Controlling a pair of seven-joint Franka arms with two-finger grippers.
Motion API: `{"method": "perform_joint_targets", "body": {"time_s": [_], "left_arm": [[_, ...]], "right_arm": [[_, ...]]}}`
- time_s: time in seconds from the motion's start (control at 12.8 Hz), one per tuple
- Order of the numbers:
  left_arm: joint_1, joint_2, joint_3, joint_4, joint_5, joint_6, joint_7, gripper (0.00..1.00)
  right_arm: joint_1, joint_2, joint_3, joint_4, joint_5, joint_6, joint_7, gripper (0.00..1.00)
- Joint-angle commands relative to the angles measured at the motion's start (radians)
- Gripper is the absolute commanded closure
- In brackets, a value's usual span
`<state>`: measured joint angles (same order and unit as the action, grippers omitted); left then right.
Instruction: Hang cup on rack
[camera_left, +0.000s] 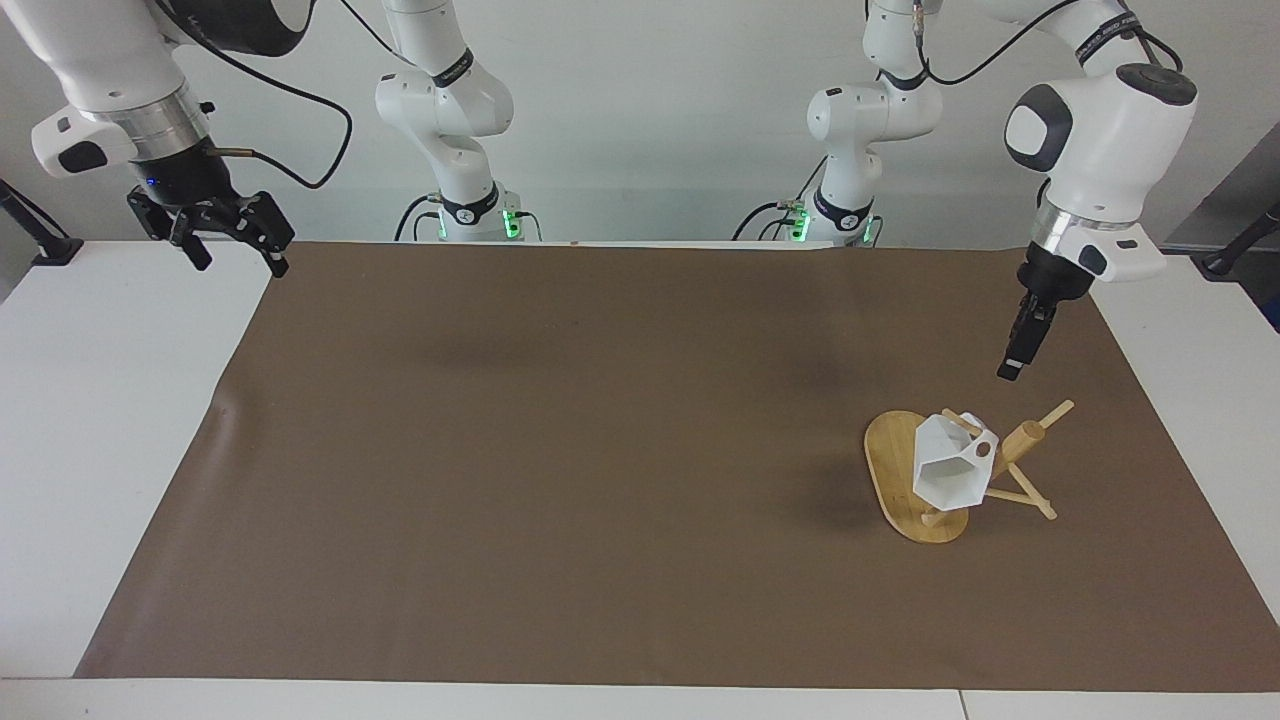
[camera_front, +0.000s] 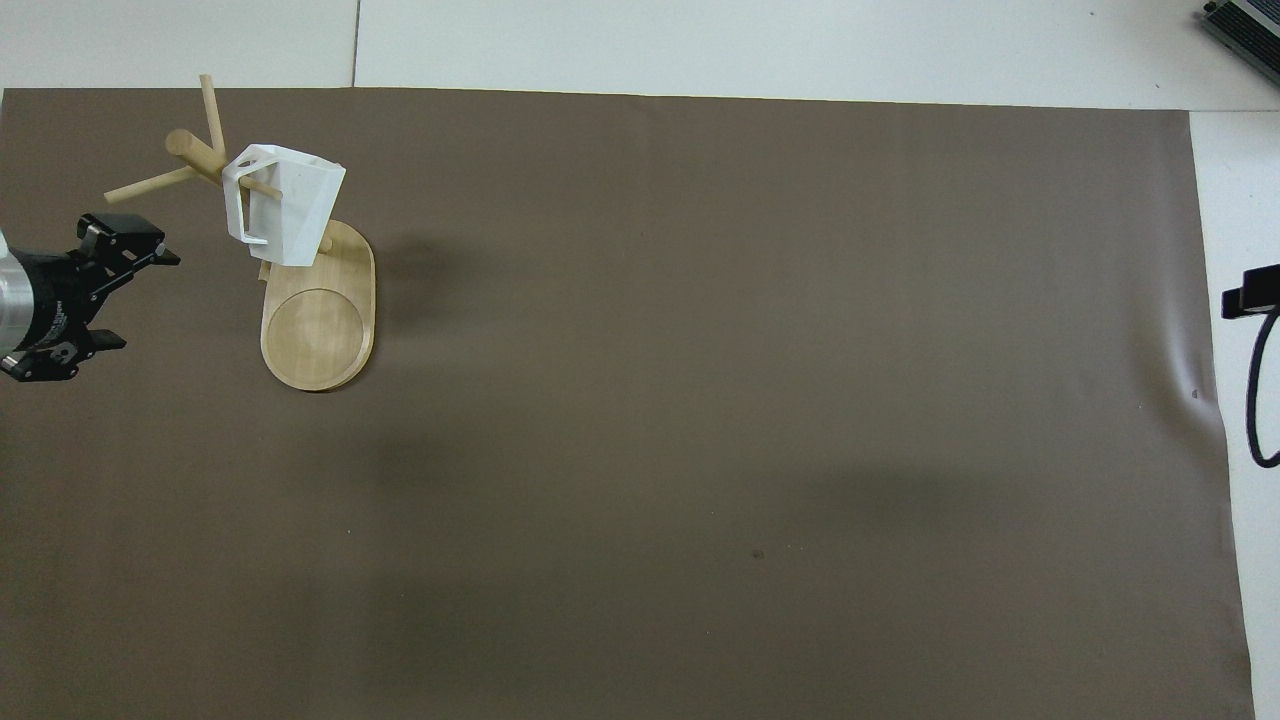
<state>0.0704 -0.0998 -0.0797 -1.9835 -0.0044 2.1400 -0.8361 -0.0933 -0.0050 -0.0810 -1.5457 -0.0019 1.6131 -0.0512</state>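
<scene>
left gripper (camera_left: 1012, 366): spread, empty, over mat (camera_left: 600, 450) | right gripper (camera_left: 232, 252): spread, waiting | cup (camera_left: 950, 470): apparently hung on rack (camera_left: 900, 480)

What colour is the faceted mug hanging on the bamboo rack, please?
White faceted mug; clearest in the facing view.

The rack (camera_front: 318, 340) stands on the brown mat (camera_front: 700, 400) toward the left arm's end of the table, its oval base reaching nearer to the robots than its post and pegs. The cup (camera_front: 285, 205) hangs on it by the handle from one peg, tilted, over the end of the base farther from the robots. The left gripper (camera_front: 105, 300), fingers spread and holding nothing, is over the mat beside the rack and apart from it, while only a dark bit of the right gripper (camera_front: 1250, 302) shows at the table's other end, well apart from the rack.
</scene>
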Motion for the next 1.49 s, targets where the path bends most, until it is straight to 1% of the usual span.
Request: {"method": "perform_joint_targets", "body": {"time_s": [0.0, 0.16, 0.31, 0.39, 0.55, 0.63, 0.78, 0.86, 1.02, 1.09, 1.25, 1.41], "left_arm": [[0.005, 0.012, -0.005, 0.070, 0.038, -0.086, 0.185, 0.00], [0.003, 0.014, -0.005, 0.094, 0.038, -0.141, 0.341, 0.00], [-0.003, 0.012, -0.006, 0.120, 0.040, -0.246, 0.510, 0.00], [-0.007, 0.014, -0.008, 0.132, 0.038, -0.280, 0.566, 0.00], [-0.009, 0.014, -0.009, 0.158, 0.037, -0.313, 0.581, 0.00], [-0.009, 0.034, -0.011, 0.194, 0.034, -0.354, 0.595, 0.00], [-0.011, 0.084, -0.011, 0.332, 0.029, -0.516, 0.691, 0.00], [-0.011, 0.097, -0.012, 0.365, 0.032, -0.556, 0.731, 0.00], [-0.009, 0.092, -0.009, 0.370, 0.038, -0.563, 0.878, 0.00], [-0.009, 0.083, -0.005, 0.364, 0.035, -0.551, 0.885, 0.00], [-0.004, 0.069, -0.009, 0.332, 0.034, -0.537, 0.792, 0.00], [-0.006, 0.066, -0.011, 0.325, 0.034, -0.525, 0.790, 0.00]], "right_arm": [[-0.003, -0.012, 0.003, -0.013, 0.022, 0.014, 0.004, 0.00], [-0.003, -0.012, 0.003, -0.014, 0.022, 0.014, 0.007, 0.00], [-0.003, -0.012, 0.003, -0.014, 0.022, 0.013, 0.005, 0.00], [-0.003, -0.012, 0.003, -0.014, 0.022, 0.013, 0.005, 0.00], [-0.003, -0.012, 0.003, -0.016, 0.022, 0.013, 0.004, 0.00], [-0.003, -0.012, 0.003, -0.016, 0.022, 0.013, 0.005, 0.00], [-0.003, -0.012, 0.003, -0.016, 0.022, 0.013, 0.004, 0.00], [-0.003, -0.012, 0.003, -0.016, 0.022, 0.013, 0.004, 0.00], [-0.003, -0.012, 0.003, -0.016, 0.022, 0.013, 0.007, 0.00], [-0.003, -0.012, 0.003, -0.016, 0.022, 0.013, 0.008, 0.00], [-0.003, -0.013, 0.003, -0.016, 0.022, 0.013, 0.010, 0.00], [-0.003, -0.013, 0.001, -0.016, 0.022, 0.005, 0.010, 0.00]]}}
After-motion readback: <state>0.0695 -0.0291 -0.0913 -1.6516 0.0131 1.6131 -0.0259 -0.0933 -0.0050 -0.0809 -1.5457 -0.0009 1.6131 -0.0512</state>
